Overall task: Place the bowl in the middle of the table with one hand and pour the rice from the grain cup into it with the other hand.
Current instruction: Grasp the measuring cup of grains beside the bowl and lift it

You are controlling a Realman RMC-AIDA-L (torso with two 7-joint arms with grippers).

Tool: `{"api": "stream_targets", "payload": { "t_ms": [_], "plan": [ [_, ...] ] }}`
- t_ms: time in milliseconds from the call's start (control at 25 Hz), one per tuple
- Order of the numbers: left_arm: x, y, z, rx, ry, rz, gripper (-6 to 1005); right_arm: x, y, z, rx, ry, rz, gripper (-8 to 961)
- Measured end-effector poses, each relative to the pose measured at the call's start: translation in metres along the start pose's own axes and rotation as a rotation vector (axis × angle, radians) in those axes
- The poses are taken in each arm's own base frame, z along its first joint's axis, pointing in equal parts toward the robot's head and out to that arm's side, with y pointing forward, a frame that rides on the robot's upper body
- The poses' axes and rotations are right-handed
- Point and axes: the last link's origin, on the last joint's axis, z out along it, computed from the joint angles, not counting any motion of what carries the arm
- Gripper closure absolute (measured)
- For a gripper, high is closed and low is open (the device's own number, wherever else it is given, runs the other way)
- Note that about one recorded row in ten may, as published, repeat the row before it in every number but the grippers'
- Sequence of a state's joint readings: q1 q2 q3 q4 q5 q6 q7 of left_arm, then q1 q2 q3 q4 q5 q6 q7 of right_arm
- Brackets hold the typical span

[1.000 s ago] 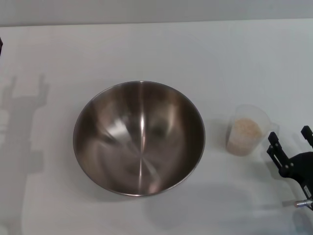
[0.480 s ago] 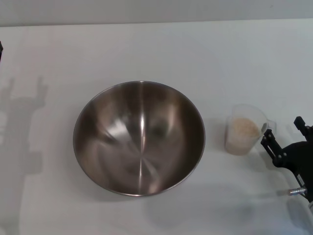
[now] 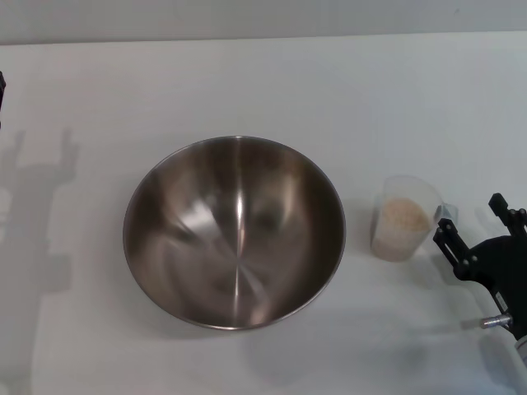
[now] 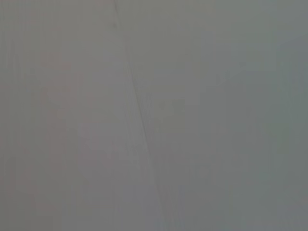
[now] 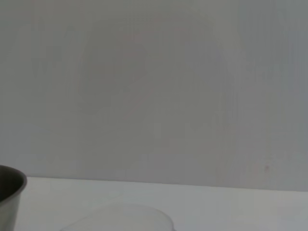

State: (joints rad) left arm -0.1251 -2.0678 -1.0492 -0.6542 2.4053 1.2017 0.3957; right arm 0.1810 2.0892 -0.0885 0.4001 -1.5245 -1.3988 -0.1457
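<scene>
A wide, shiny steel bowl [image 3: 234, 231] sits empty at the middle of the white counter [image 3: 247, 82]. To its right, apart from it, stands a small clear plastic cup [image 3: 403, 217] holding pale rice [image 3: 400, 216]. The right gripper [image 3: 470, 227], black, reaches the cup's handle side, jaws spread open and gripping nothing. The left arm is parked at the far left edge.

Head overhead — right wrist low, bowl [image 3: 234, 232] shared
</scene>
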Motion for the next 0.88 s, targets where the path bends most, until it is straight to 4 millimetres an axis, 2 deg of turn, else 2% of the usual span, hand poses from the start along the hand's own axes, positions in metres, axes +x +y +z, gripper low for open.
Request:
{"api": "stream_targets", "payload": {
  "t_ms": [680,880],
  "plan": [
    [-0.0024,0.0002,-0.0002,-0.004,-0.008,0.007,275,0.0001,-0.0003,0.0020,-0.001,0.003,-0.002,312],
    [-0.0026,0.0007,0.0004,-0.007,-0.008,0.008,274,-0.0008,0.0006,0.0042,-0.009,-0.001,-0.014,542]
  ]
}}
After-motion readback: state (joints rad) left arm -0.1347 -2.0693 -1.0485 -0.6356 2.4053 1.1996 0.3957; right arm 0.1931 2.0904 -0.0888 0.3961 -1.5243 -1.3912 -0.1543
